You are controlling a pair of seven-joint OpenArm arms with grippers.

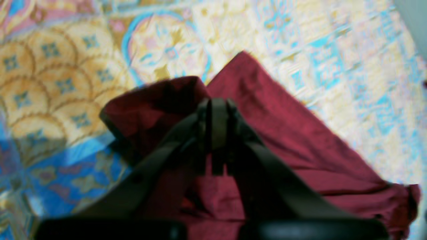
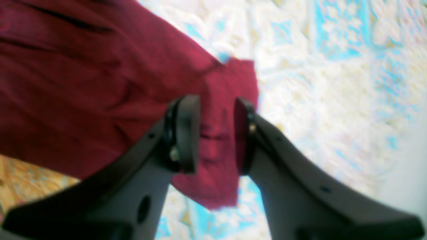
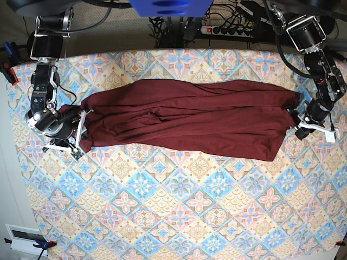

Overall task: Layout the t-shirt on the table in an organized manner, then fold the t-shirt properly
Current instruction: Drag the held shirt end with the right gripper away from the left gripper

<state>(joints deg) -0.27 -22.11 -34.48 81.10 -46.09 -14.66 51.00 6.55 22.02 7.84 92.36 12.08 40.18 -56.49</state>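
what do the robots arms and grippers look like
Both arms are black and metallic grey with cables along the links. The left gripper and right gripper have dark, curved fingers ending in flat rounded pads. White bracket parts sit near each wrist.

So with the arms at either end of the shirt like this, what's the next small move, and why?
Probably close the right gripper on the fabric between its pads. Its jaws stand apart around a corner of the maroon t-shirt, while the left gripper is already shut on the opposite end. The shirt lies bunched and creased lengthwise across the table, so both ends likely need holding before it can be spread flat.
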